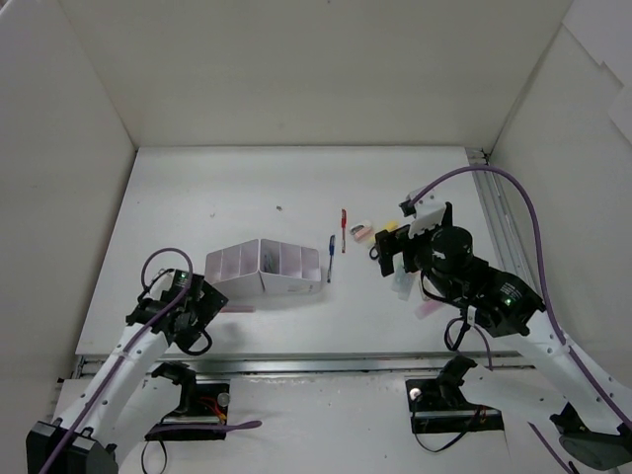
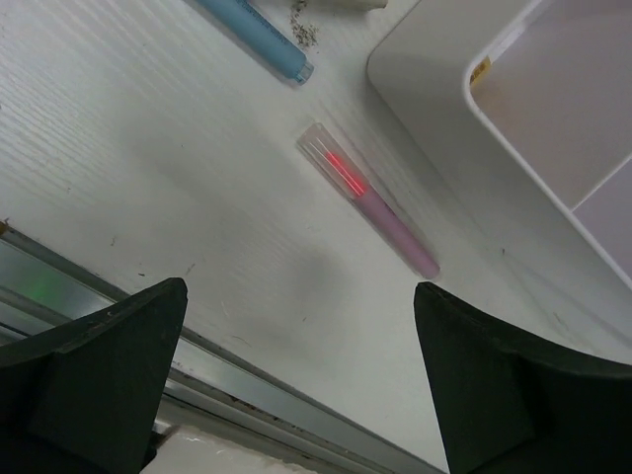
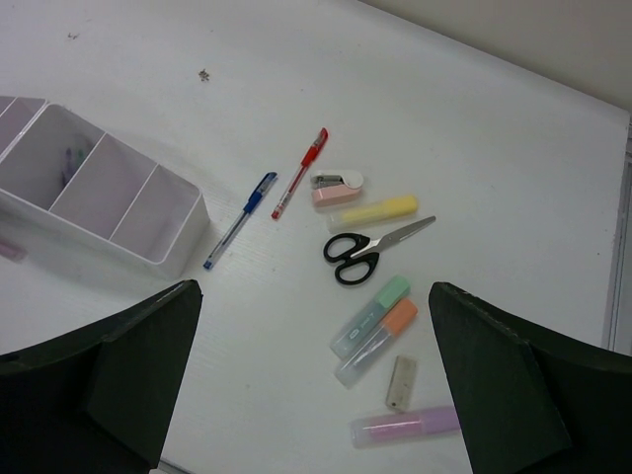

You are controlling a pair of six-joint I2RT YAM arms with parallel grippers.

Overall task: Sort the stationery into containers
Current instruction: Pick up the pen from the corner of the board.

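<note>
Tilted downward, the left pincer [image 2: 298, 296] and the right pincer [image 3: 316, 291] both gape wide, empty.

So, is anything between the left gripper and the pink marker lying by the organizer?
Nothing visible. The pink marker lies on bare table ahead of the open left gripper. The organizer wall runs beside it, and a light blue pen lies beyond. Neither crosses the path.

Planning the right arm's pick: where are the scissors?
Right wrist view, centre: the black-handled scissors lie flat between the yellow highlighter above and the green highlighter below, right of the blue pen.
</note>
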